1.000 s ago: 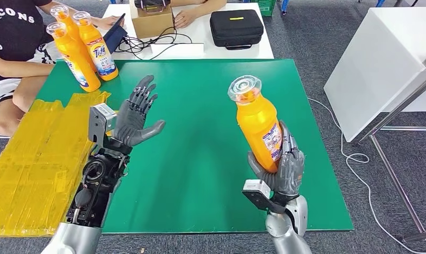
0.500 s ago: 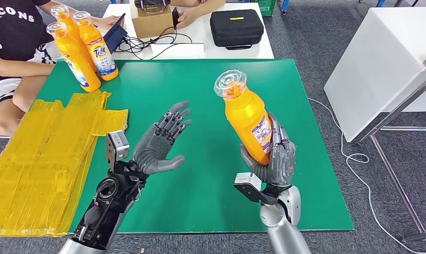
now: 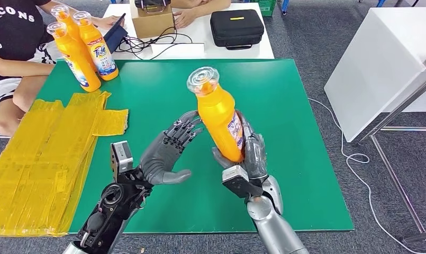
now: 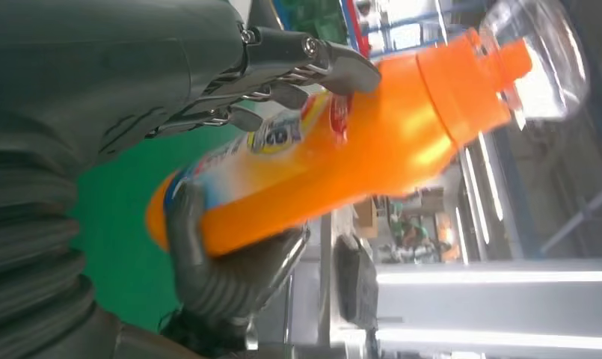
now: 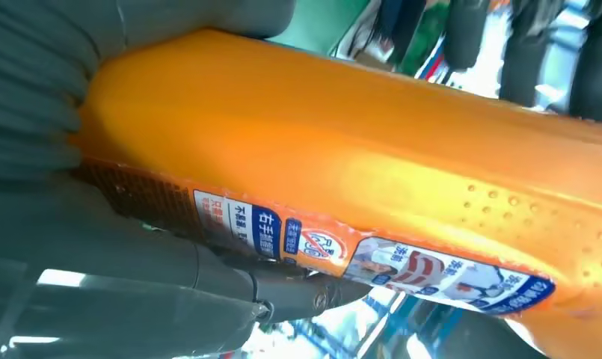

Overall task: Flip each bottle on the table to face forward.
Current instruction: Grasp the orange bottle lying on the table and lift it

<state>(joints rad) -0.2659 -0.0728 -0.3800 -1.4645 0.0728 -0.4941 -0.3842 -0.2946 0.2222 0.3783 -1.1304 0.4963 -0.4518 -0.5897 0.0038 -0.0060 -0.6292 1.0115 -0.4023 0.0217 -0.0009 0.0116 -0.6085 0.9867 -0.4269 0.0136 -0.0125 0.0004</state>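
- The right hand (image 3: pixel 251 159) wraps its fingers round the base of an orange bottle (image 3: pixel 219 114), holding it above the green table (image 3: pixel 284 100), clear cap tilted away; the left hand (image 3: pixel 165 151) is spread beside the bottle, holding nothing
- Three more bottles (image 3: pixel 86 50) stand at the green table's far left corner; yellow sheeting (image 3: pixel 36 153) covers its left edge
- Beyond it a white table (image 3: pixel 200 32) bears a black case (image 3: pixel 236 27); grey carpet (image 3: pixel 316 47) surrounds

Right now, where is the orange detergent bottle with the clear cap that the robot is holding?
In the head view, the orange detergent bottle with the clear cap is held above the middle of the green table, gripped low by the right hand, with the left hand beside it.
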